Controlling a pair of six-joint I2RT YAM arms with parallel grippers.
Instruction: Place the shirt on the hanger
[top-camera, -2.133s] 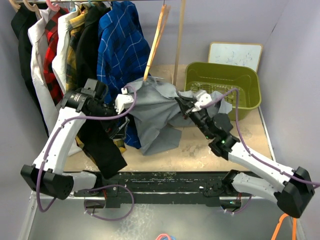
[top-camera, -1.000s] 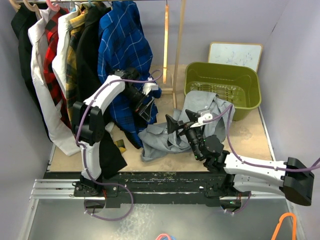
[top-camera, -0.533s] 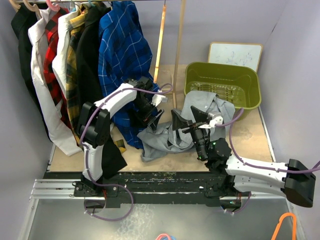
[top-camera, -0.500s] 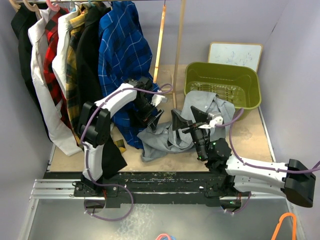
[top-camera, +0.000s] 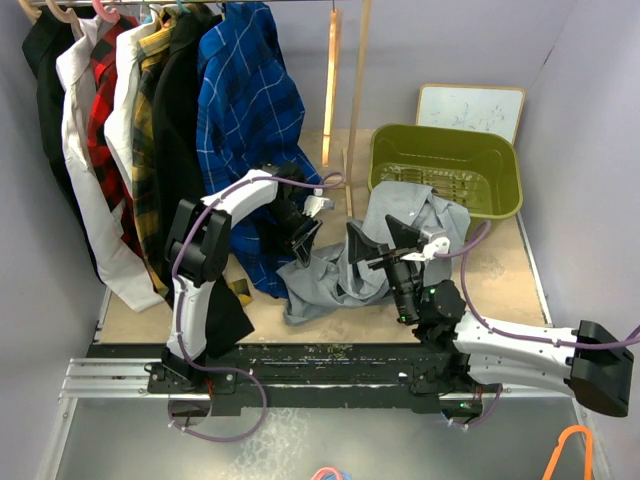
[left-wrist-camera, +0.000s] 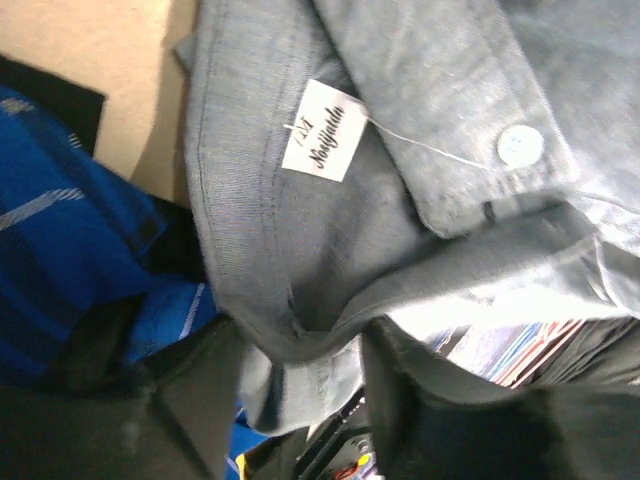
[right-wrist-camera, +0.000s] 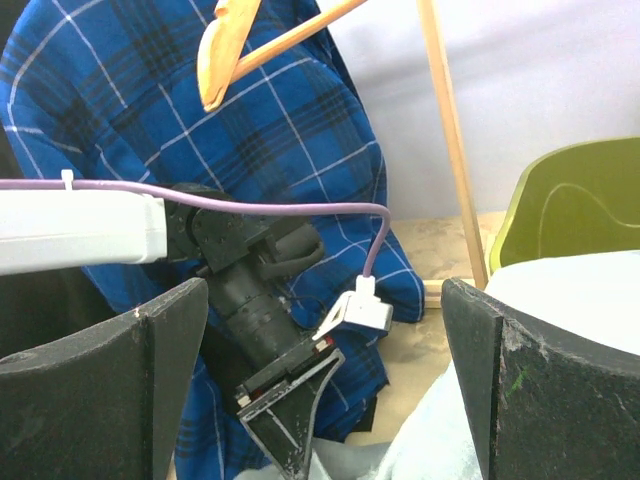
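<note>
Your left pincer (top-camera: 303, 238) points down, jaws part-way apart, on a sharply folded arm (top-camera: 232, 195), and just right of it your right pincer (top-camera: 378, 236) gapes wide, facing it.

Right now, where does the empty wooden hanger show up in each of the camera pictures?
Top external: wooden hanger hangs edge-on at upper centre, just right of the blue check shirt.
Left wrist: not in it.
Right wrist: top left, its tan end in front of the blue check shirt.
Shared landmark: the blue check shirt, seen in all three.
</note>
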